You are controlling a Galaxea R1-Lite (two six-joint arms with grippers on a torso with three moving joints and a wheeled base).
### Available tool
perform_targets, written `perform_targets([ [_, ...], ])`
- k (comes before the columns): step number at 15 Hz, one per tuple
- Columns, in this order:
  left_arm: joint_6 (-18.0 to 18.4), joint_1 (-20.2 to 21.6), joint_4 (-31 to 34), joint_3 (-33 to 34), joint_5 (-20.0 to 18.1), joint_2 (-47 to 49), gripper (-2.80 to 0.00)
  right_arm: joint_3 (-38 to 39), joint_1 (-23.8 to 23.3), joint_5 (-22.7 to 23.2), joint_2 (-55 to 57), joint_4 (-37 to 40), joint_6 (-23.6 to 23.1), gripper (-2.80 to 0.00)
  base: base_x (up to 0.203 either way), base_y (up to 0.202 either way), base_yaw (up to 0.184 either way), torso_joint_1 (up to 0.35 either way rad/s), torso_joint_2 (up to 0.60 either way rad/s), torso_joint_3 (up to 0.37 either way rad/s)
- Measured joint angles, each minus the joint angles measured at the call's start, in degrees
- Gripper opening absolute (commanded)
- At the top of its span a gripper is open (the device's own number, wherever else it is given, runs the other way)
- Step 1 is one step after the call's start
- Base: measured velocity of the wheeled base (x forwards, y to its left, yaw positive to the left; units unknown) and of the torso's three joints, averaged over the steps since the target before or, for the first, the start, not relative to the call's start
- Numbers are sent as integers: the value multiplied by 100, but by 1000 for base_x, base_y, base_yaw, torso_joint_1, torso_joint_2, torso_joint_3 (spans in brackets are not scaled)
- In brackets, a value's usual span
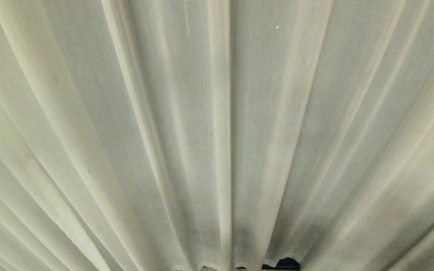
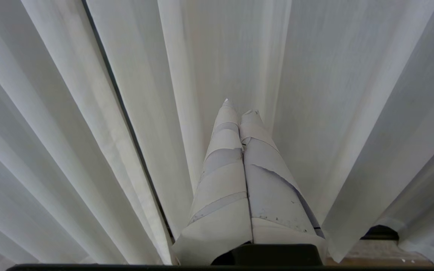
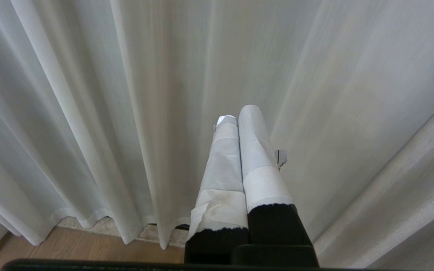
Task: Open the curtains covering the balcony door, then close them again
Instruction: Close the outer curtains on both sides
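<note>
Tape-wrapped fingers (image 2: pixel 224 162) fill the near part of the left wrist view, and the left gripper (image 2: pixel 239 109) has its two tips pressed flat together, closed on nothing, aimed straight at the fabric and just short of it. Over on the other side, the right gripper (image 3: pixel 238 114) is the same story: white-taped fingers (image 3: pixel 254 150) shut tight with nothing between them, pointing at the cloth from close in, with a small loose tab of tape sticking off one side. Moving outward, the curtains (image 1: pixel 217 131) take up the whole head view, cream panels hanging in long vertical pleats, fully drawn. Neither arm shows in that view. Of the balcony door only a dark sliver of frame peeks out, a thin dark line (image 2: pixel 126 113) between two folds to the left, and a dark patch at the hem near the floor. Below the hem runs a pale sill and a strip of wooden floor (image 3: pixel 70 244). So the opening has not begun. My read on the fabric: light, soft, thin enough to slump and slide, no stiffness to push against, so a pinch on a single layer may slip. The best bet looks like finding the hemmed edges first, one edge per gripper, then sweeping each panel outward.
</note>
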Motion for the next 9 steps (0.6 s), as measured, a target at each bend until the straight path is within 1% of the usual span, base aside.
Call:
perform_targets([
  [2,2,-3,2,0,7,-2,-280,0,0,0,0,-6,2,-280,0,0,0,0,0,0],
  [3,-1,0,1,0,0,-2,-280,0,-6,-1,0,0,2,-280,7,-90,6,16,1,3],
  [5,-1,-5,1,0,13,-2,-280,0,-10,2,0,-2,7,-280,2,-152,0,-2,4,5],
  [9,-7,0,0,0,17,-2,-280,0,-6,0,0,-2,7,-280,0,-195,0,4,-1,0],
])
